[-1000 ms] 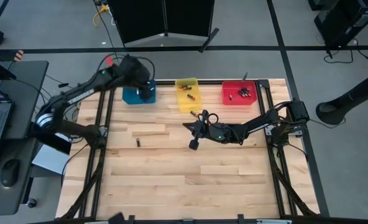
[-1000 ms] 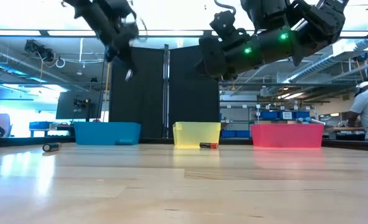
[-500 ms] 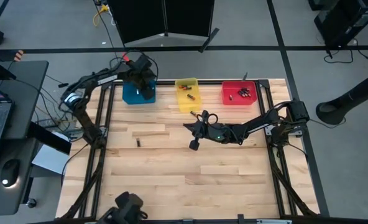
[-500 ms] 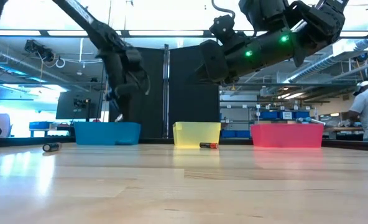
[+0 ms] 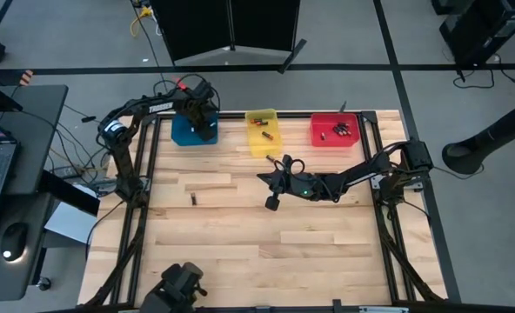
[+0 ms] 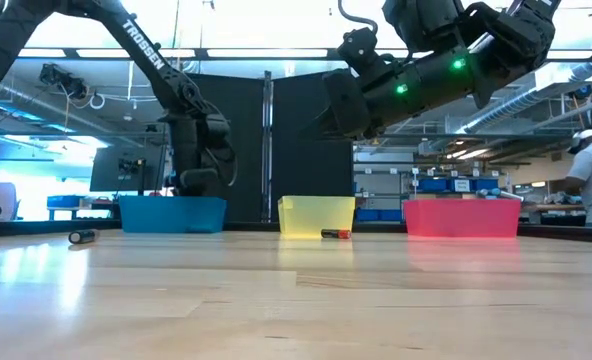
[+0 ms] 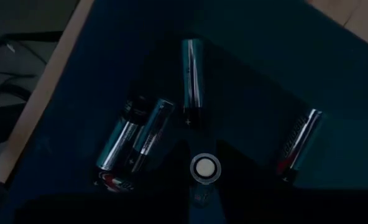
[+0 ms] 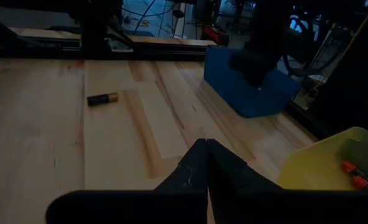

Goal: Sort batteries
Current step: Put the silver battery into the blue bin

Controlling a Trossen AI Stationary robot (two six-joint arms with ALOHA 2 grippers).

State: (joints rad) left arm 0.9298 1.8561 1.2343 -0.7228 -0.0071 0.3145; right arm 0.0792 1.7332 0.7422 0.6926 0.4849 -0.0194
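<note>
- Left gripper [image 5: 207, 130] hangs low inside the blue bin [image 5: 184, 133], pinching a battery [image 7: 206, 168] upright between its fingers, end-on to the wrist view
- Four more batteries [image 7: 191, 81] lie flat on the bin floor right under it
- Step in hand, by my reading: dropping this one in with its kind; next the fingers need to part, then the arm lifts straight up past the bin walls
- Right gripper [image 5: 270, 203] waits clenched and empty above mid-table, just short of the yellow bin [image 5: 263, 130]
- One loose battery [image 5: 194, 199] lies on the table [image 5: 240, 252] toward the left, another [image 6: 335, 234] just in front of the yellow bin
- Red bin [image 5: 333, 130] sits at the far edge with a few inside
- Open board all round the left stray; bins crowd the far edge
</note>
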